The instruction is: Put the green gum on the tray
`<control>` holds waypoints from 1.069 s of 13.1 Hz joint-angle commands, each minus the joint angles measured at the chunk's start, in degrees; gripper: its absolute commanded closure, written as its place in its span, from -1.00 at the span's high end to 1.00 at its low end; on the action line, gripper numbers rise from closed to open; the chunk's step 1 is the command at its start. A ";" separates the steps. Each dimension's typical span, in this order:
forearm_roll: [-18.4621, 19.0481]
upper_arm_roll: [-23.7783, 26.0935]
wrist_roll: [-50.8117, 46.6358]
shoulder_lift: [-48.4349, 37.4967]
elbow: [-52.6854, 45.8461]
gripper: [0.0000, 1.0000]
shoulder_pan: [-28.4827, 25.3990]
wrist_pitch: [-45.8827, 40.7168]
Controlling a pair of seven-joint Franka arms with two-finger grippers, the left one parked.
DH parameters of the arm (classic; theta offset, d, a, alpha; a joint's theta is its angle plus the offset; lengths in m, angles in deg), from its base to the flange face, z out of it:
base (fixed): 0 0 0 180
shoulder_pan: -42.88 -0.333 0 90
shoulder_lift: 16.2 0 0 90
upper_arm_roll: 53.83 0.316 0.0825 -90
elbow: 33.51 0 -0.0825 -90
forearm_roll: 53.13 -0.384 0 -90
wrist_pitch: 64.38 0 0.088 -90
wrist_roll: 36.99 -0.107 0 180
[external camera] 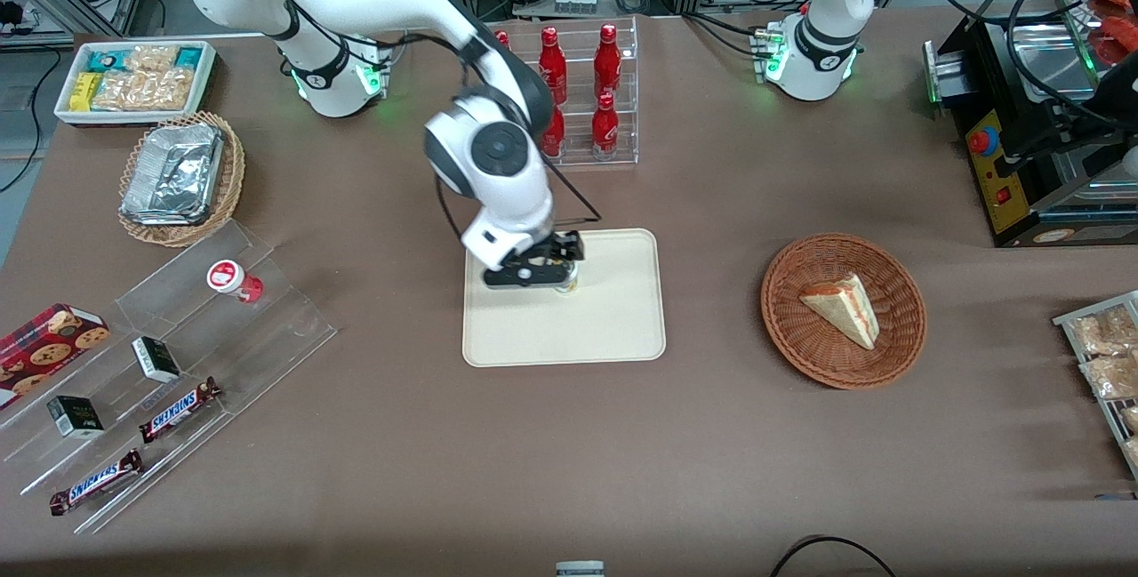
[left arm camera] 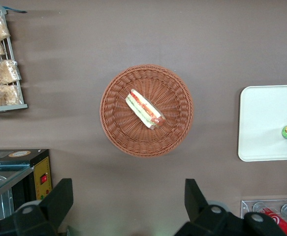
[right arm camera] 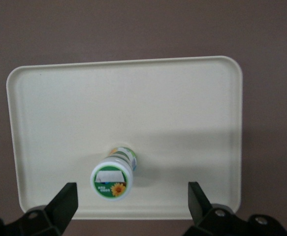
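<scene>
Green gum standing upright on the tray, gripper released above it.

The green gum [right arm camera: 112,177] rests on the tray [external camera: 613,328], apart from the rim, lid facing up. In the front view the gum [external camera: 566,282] sits near the middle of the tray, mostly hidden beneath the gripper [external camera: 533,268]. In the right wrist view the gripper [right arm camera: 132,199] hangs over the tray with its fingers [right arm camera: 63,202] spread wide; the gum stands between them, touching neither. A wicker basket [external camera: 898,355] holding a sandwich wedge [external camera: 845,308] lies toward the parked arm's end of the table, well apart from the tray.
</scene>
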State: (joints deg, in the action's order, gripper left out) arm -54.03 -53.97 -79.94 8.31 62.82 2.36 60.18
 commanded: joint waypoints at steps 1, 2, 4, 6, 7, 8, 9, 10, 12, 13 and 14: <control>-1.03 0.06 0.41 -10.85 6.22 0.99 2.71 -5.02; -1.03 0.06 0.50 -13.59 6.76 0.99 4.47 -8.43; -1.03 0.06 4.95 -18.51 6.68 0.99 8.59 -15.90; -1.11 0.06 12.24 -22.91 6.76 0.99 14.03 -21.97; -1.11 0.06 16.02 -24.50 6.68 0.99 16.59 -24.17; -1.20 0.06 20.49 -26.08 6.76 0.99 19.74 -26.28; -1.29 0.06 23.93 -27.05 6.76 0.99 22.82 -27.96; -1.64 0.06 27.19 -27.93 6.68 0.99 25.46 -29.11; -3.48 0.06 34.91 -29.34 6.59 0.99 32.05 -31.04; -3.75 0.06 37.48 -29.43 6.24 0.99 34.43 -31.92; -3.75 -0.03 39.76 -29.52 5.89 0.99 36.37 -32.71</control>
State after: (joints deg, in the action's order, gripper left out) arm -56.33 -54.41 -44.00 -19.91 68.14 35.52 29.09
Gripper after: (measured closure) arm 0.004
